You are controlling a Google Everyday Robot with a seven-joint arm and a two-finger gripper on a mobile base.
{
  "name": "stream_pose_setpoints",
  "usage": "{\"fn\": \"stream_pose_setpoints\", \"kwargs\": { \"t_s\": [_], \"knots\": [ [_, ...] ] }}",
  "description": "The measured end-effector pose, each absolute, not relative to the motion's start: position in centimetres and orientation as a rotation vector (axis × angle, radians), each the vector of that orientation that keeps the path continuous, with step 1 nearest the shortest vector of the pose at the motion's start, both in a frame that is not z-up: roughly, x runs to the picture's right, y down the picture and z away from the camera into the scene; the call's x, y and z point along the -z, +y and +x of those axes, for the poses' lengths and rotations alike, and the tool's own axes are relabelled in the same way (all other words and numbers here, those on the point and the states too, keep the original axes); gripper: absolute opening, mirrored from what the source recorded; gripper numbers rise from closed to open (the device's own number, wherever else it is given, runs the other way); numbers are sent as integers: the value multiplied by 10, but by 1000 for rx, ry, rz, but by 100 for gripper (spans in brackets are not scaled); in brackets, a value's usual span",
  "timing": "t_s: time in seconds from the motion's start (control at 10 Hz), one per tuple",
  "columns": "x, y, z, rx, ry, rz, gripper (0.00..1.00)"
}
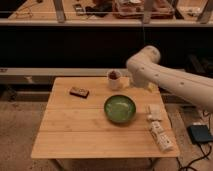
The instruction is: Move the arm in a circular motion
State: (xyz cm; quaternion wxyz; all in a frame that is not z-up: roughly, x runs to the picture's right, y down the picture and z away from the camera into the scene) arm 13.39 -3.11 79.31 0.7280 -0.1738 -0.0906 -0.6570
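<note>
The arm (pixel 165 75) is thick, cream-white and jointed, and it reaches in from the right edge of the camera view. Its rounded end (pixel 142 62) hangs over the table's back right corner, just right of a white cup (pixel 114 79). A small pale part pokes out below that end over the table's far edge; this looks like the gripper (pixel 150 87), mostly hidden by the arm. A green bowl (pixel 120 109) sits on the wooden table (pixel 75 130), in front of the arm and apart from it.
A small dark block (pixel 79 92) lies at the table's back left. Two pale snack packets (pixel 154 112) (pixel 161 136) lie along the right edge. A dark flat box (pixel 200 134) with a cable sits on the floor at right. A dark counter with shelves (pixel 75 45) stands behind the table.
</note>
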Motion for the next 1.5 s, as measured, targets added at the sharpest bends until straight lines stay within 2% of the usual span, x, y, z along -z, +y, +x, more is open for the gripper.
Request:
{"fn": "stream_pose_setpoints", "kwargs": {
  "t_s": [0.1,0.4,0.6,0.8,1.0,1.3,1.5],
  "knots": [
    [-828,-53,75,1549,-237,-364,80],
    [-879,-56,-30,1787,-339,-363,80],
    [-884,-37,-96,1920,-450,-321,80],
    [-859,-3,-149,2042,-590,-253,80],
    [-825,28,-159,2103,-666,-210,80],
    [-767,91,-100,2085,-688,-242,80],
    [-739,134,-11,1966,-607,-351,80]
  ]
}}
